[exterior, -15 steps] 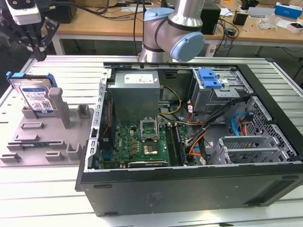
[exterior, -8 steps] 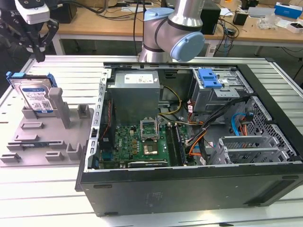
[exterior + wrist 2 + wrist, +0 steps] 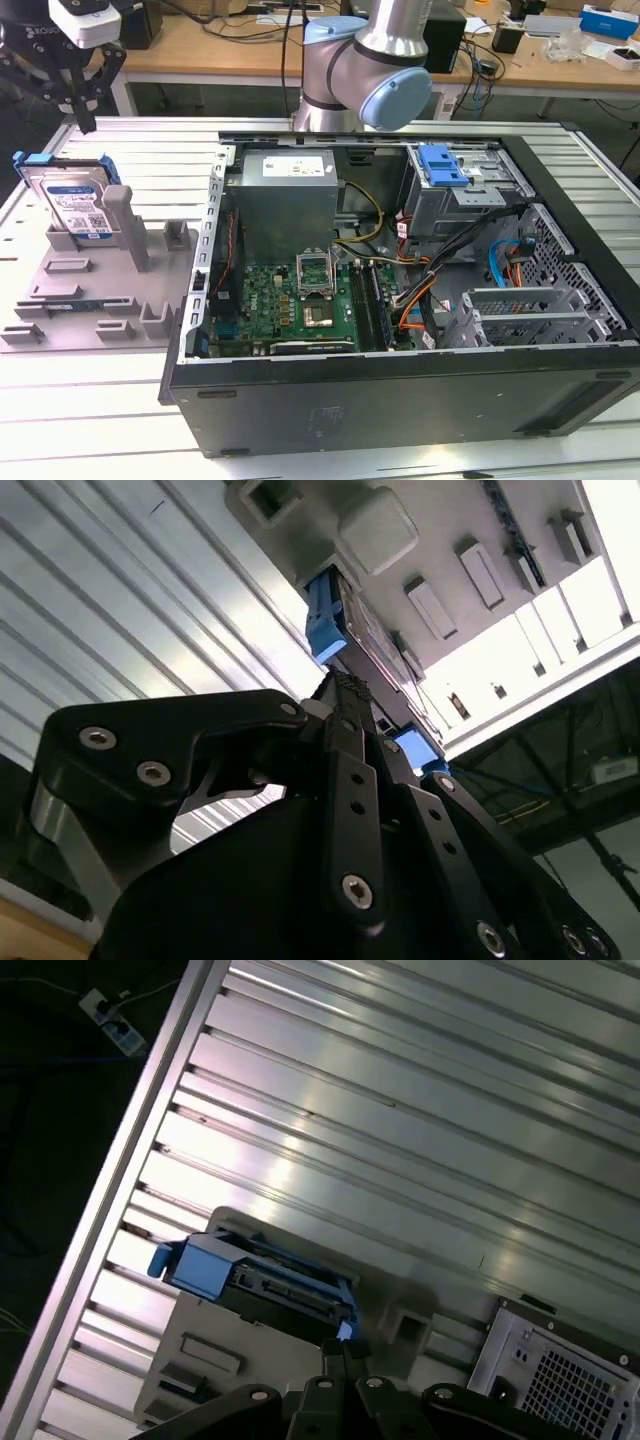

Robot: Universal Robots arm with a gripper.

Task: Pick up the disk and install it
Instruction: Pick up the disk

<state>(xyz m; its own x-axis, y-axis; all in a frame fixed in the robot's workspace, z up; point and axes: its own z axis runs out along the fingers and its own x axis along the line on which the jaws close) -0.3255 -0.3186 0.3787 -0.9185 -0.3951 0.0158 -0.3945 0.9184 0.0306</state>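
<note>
Pincer (image 3: pixel 84 122) hangs with its black fingers drawn together on nothing, above the grey moulded plastic holder (image 3: pixel 70 300). In that holder's end slot the disk (image 3: pixel 76 208) stands tilted, flat silver metal with a white-and-blue label and a blue plastic bracket, untouched. The holder lies on the ribbed aluminium counter (image 3: pixel 100 400).

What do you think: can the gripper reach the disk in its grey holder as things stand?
Probably yes. The gripper hangs close above the disk, which stands on edge in the grey holder, its top edge exposed and nothing visible between them.
</note>
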